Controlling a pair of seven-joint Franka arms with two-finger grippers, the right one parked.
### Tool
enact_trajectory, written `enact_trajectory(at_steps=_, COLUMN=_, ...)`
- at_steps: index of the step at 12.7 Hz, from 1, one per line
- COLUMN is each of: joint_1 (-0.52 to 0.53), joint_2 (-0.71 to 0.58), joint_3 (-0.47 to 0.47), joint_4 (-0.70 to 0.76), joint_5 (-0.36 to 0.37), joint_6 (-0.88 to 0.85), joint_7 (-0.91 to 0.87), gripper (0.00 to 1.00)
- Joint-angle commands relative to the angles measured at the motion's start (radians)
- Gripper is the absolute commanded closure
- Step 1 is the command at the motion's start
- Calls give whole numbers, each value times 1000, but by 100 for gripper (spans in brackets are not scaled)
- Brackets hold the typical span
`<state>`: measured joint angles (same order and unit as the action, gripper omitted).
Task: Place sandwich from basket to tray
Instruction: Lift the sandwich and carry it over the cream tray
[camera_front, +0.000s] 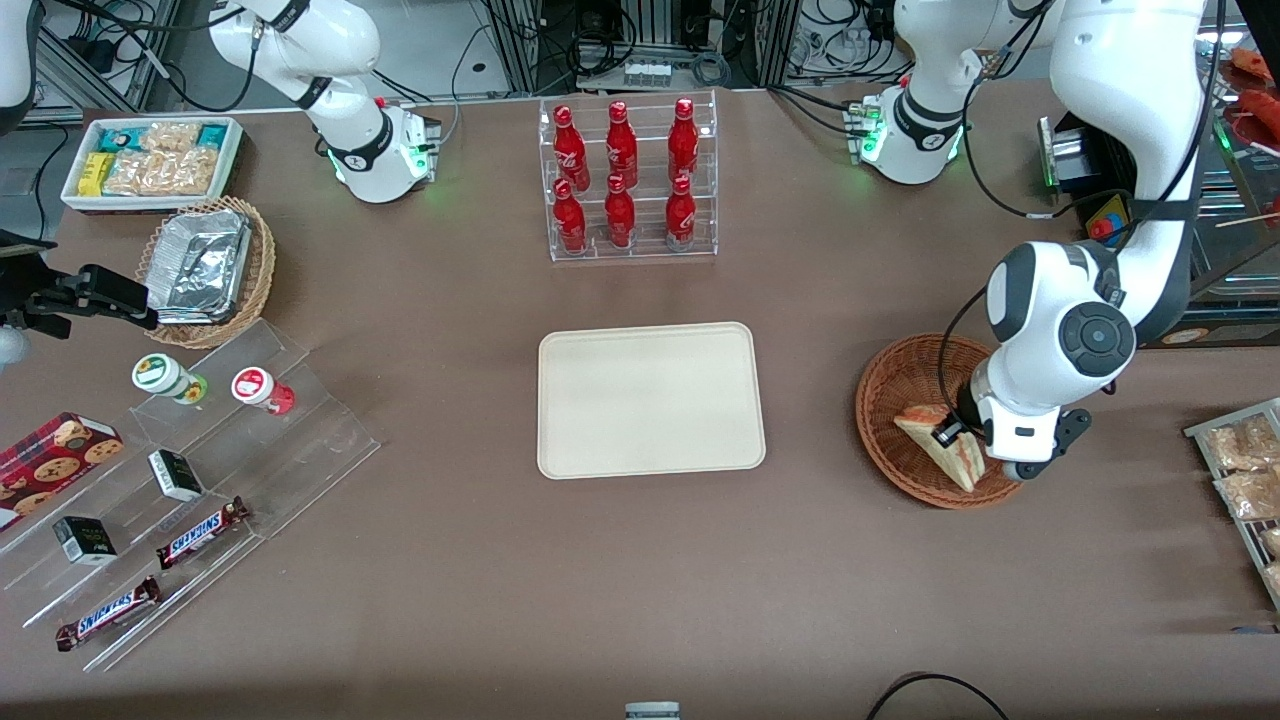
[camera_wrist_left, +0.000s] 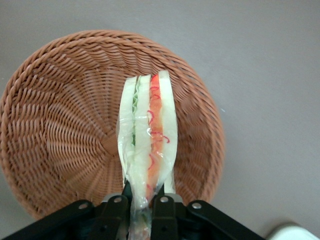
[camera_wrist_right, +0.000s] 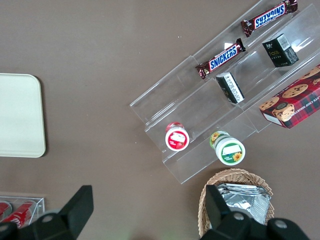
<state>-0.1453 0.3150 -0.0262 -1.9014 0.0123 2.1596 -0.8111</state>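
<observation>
Gripper (camera_wrist_left: 141, 200) clamps the wrapped triangular sandwich (camera_wrist_left: 148, 140) over the round woven basket (camera_wrist_left: 60, 130).

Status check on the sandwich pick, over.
Gripper shut on sandwich, over the basket. Tray bare. Nothing lies between basket and tray.
</observation>
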Motion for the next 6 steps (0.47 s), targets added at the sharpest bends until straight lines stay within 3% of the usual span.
enact_trajectory(at_steps=1, joint_1=-106, joint_2=-8, joint_3=2, joint_4=158, joint_5=8, joint_6=-191, joint_7=-3, gripper=100)
enact_trajectory(at_steps=6, joint_1=-296, joint_2=9, joint_3=2, joint_4=304, joint_5=0, joint_6=-268, joint_7=-17, gripper=100)
